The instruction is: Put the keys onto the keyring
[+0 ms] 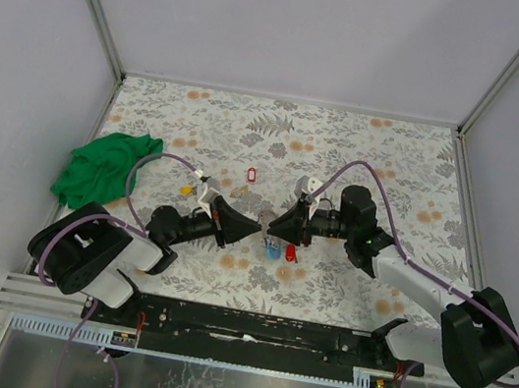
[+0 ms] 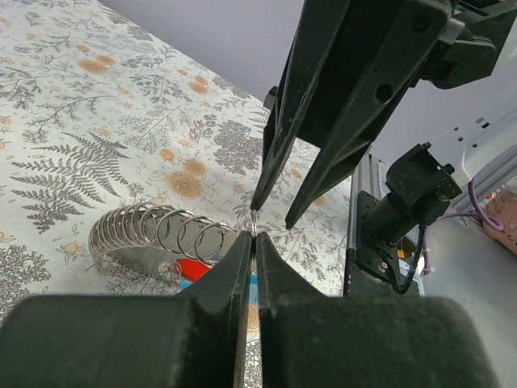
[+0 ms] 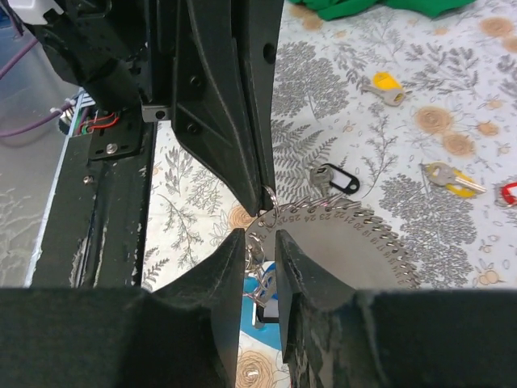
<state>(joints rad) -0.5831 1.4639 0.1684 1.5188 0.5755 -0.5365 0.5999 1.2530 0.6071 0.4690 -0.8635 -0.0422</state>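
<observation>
The left end effector (image 2: 252,242) is closed tight, its tips nipping the thin wire of a keyring (image 2: 253,225). The right end effector (image 3: 260,241) meets it tip to tip from the opposite side, its jaws a little apart just beside that wire; whether they touch it I cannot tell. The keyring sits at the end of a row of rings (image 2: 166,230) on a metal plate. A blue-tagged key (image 1: 273,250) hangs from the keyring, and a red-tagged key (image 1: 291,252) lies on the tabletop (image 1: 366,152) just below the meeting point. A second red tag (image 1: 251,174), a yellow-tagged key (image 1: 187,186) and a black-tagged key (image 3: 333,179) lie farther out. A green cloth (image 1: 104,168) sits at the left edge, and open patterned surface runs to the far and right walls.
</observation>
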